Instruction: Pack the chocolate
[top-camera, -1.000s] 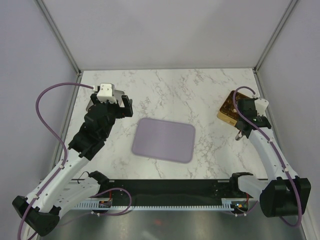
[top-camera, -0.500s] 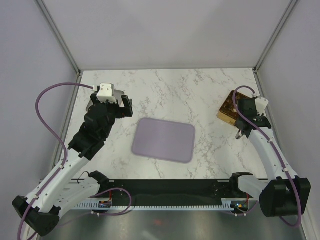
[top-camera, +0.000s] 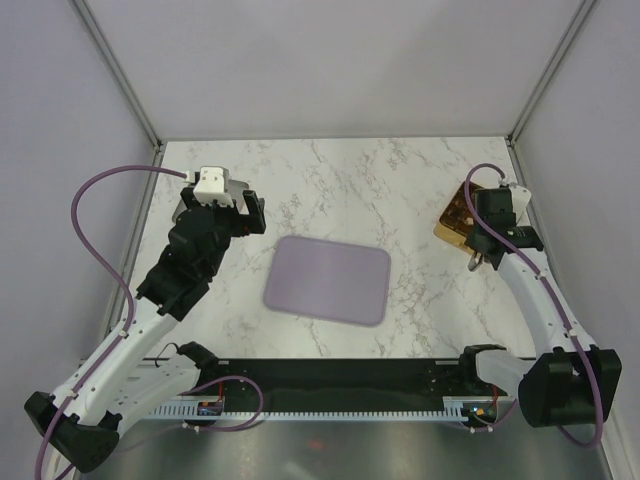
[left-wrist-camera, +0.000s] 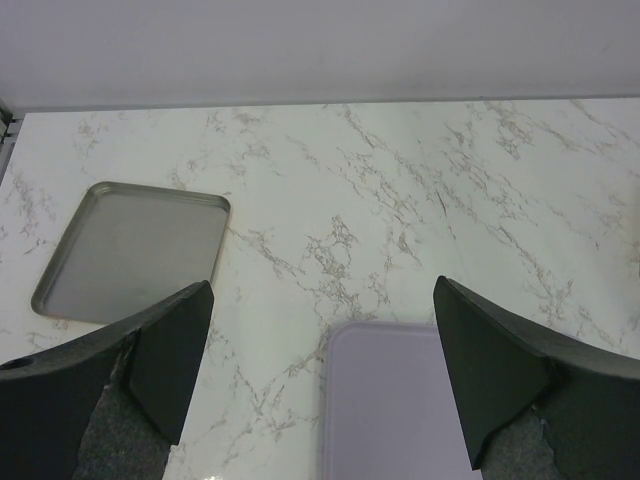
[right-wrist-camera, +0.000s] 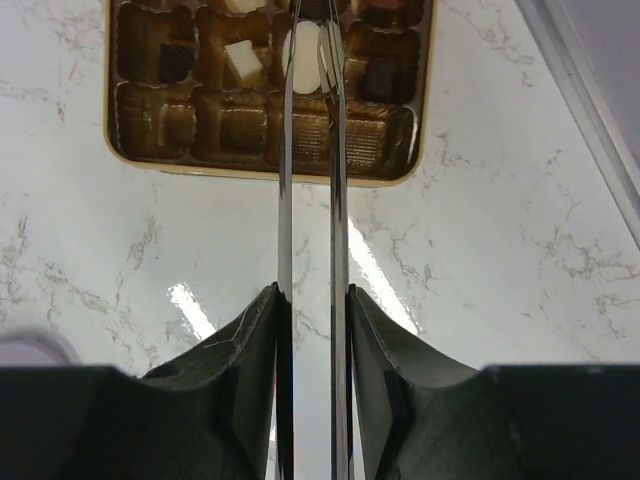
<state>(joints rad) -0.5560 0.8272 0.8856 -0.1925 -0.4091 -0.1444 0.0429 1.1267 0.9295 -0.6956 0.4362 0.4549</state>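
The chocolate sits in the gold compartmented box (right-wrist-camera: 150, 140): a cream piece (right-wrist-camera: 240, 62), a dark piece (right-wrist-camera: 175, 62) and a brown one (right-wrist-camera: 385, 80). My right gripper (right-wrist-camera: 312, 300) is shut on the metal tongs (right-wrist-camera: 285, 150). Their tips reach into the box at a cream-white piece (right-wrist-camera: 303, 45). In the top view the box (top-camera: 453, 216) lies at the right and my right gripper (top-camera: 482, 240) hangs over its near edge. My left gripper (left-wrist-camera: 320, 380) is open and empty above the far left corner of the lilac tray (left-wrist-camera: 390, 410), which shows bare (top-camera: 327, 279).
A grey metal tray (left-wrist-camera: 135, 250) lies at the far left, mostly hidden under my left arm in the top view (top-camera: 182, 206). The right wall's frame rail (right-wrist-camera: 590, 110) runs close beside the box.
My right wrist has shifted slightly towards the far side over the gold box with the tongs. The left arm and the lilac tray have not moved.
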